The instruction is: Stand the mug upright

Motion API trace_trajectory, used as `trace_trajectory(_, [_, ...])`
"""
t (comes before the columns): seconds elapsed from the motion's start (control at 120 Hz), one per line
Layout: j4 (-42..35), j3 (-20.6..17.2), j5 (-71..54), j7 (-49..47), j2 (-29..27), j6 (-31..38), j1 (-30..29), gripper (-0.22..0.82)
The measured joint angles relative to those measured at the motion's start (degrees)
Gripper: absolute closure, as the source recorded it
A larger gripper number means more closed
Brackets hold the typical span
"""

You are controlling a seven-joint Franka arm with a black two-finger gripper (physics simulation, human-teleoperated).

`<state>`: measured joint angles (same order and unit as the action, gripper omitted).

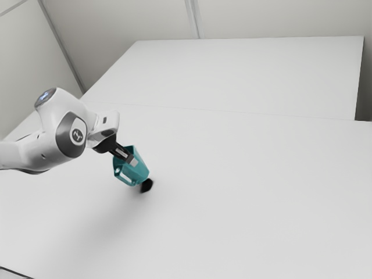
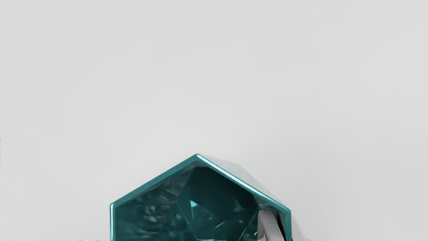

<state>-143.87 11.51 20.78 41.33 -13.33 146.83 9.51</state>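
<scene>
Just ahead of the hand (image 1: 133, 162): here's the teal, faceted, glossy mug (image 1: 138, 173), tilted at the white desk (image 1: 250, 192)!
Mug's long axis: running on from the hand, mouth towards it, base away
Hand: pinching the wall
Inside mug: one fingertip (image 2: 266, 222)
Upright call: base needs swinging down flat, surely

This looks like a plain indoor room, maybe a lab, but the exact kind I cannot tell. Pale grey walls (image 1: 122, 26) with a narrow vertical strip (image 1: 194, 17) stand behind a wide white table (image 1: 250, 192), and a white robot arm (image 1: 49, 142) reaches over it.
</scene>
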Motion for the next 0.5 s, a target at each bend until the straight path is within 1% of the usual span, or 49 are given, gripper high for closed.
trace_trajectory(0.208, [-0.4,-0.1,0.2,-5.7,1.5,2.8,0.0,0.79])
trace_trajectory(0.5, [-0.4,-0.2,1.2,-11.0,3.2,3.9,0.0,0.79])
